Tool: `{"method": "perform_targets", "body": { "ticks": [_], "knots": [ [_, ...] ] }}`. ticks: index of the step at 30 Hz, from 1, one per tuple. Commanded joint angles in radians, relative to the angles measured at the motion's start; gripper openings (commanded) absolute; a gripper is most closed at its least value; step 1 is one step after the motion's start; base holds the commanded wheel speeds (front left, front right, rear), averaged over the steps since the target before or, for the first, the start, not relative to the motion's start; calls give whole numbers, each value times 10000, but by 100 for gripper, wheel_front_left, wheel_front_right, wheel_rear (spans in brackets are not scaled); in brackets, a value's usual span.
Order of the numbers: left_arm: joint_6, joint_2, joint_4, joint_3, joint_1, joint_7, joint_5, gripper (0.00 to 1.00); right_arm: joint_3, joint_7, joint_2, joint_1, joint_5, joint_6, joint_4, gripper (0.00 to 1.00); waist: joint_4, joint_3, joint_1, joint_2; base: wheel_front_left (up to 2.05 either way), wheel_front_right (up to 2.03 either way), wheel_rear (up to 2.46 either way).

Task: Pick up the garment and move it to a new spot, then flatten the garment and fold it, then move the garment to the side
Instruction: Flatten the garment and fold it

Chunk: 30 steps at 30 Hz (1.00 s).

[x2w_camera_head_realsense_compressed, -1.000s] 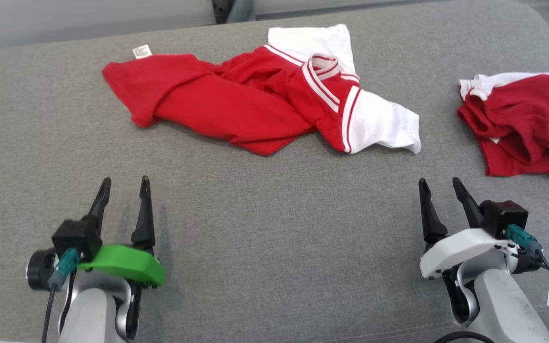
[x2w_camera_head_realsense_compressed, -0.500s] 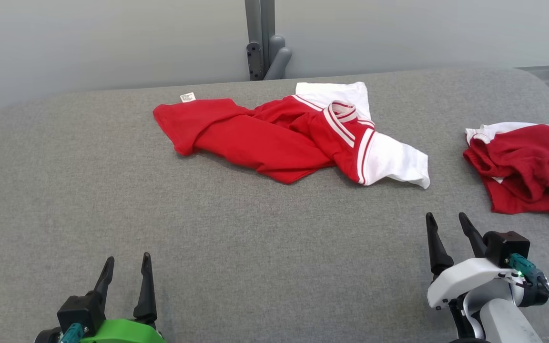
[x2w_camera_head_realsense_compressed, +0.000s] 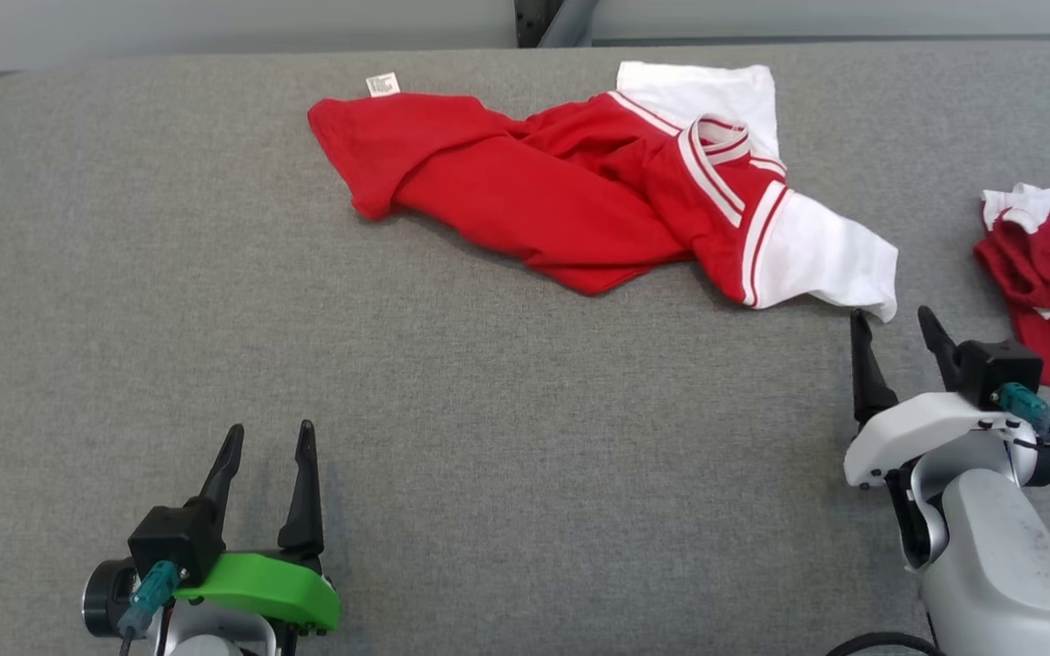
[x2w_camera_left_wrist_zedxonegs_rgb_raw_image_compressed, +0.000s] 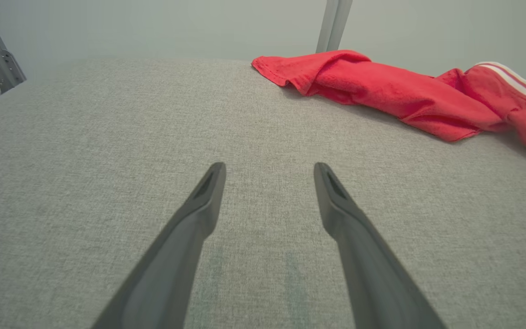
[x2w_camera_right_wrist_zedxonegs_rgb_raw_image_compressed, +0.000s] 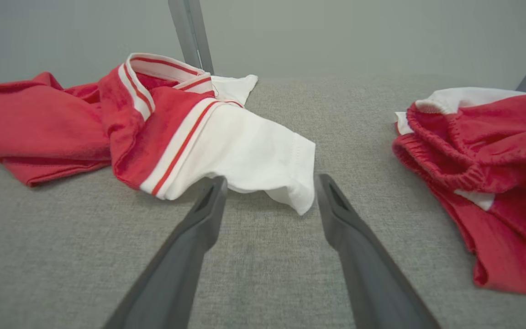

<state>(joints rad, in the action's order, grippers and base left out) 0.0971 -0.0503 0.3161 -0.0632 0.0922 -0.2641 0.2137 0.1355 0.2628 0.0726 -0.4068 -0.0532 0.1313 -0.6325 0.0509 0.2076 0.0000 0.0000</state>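
Two tools are over the grey table [x2w_camera_head_realsense_compressed: 488,474], and both have their fingers spread wide with nothing between them. The garment [x2w_camera_head_realsense_compressed: 571,191], a red shirt with white sleeves and a striped collar, lies crumpled on the far middle of the table, not yet lifted. A small label [x2w_camera_head_realsense_compressed: 383,84] sticks out at its far left corner. A second red and white piece [x2w_camera_head_realsense_compressed: 1049,273] lies apart from it at the right edge. Compared with a second ago the whole head view has shifted, so the camera has moved and not the cloth. The right tool [x2w_camera_head_realsense_compressed: 891,314], however, has come forward towards the shirt, and its fingertips now stand at the near corner of the white sleeve [x2w_camera_head_realsense_compressed: 830,260]. In the right wrist view the sleeve hem hangs just before the open fingers. One tip seems to reach under the hem, but I cannot say for sure that it touches. The left tool [x2w_camera_head_realsense_compressed: 271,426] is well apart from the shirt, over bare table at the near left. I judge that the first step, the pick-up, is about to begin, with the sleeve corner as the likely place to pinch. Moving, flattening and folding are all still to do.
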Motion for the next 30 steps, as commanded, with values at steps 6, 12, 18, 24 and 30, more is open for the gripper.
{"method": "perform_targets", "body": {
  "ticks": [6,12,18,24,30],
  "knots": [
    [-1,-13,-3,-141,436,6,131,100,265,26,198,-487,352,-12,-500,100,603,848,0,0,0,0,0],
    [-28,-13,-1,-176,630,6,202,100,441,27,386,-893,931,-12,-795,100,714,1058,0,0,0,0,0],
    [3,-13,-3,-181,756,6,211,100,667,27,470,-1271,1521,-12,-788,100,741,1195,0,0,0,0,0],
    [76,-13,-27,-275,820,6,280,100,762,26,542,-1451,2042,-12,-573,100,751,1251,0,0,0,0,0],
    [65,-16,211,-384,841,6,386,100,515,27,478,-1236,2285,-12,-410,100,798,1242,0,0,0,0,0]
  ]
}}
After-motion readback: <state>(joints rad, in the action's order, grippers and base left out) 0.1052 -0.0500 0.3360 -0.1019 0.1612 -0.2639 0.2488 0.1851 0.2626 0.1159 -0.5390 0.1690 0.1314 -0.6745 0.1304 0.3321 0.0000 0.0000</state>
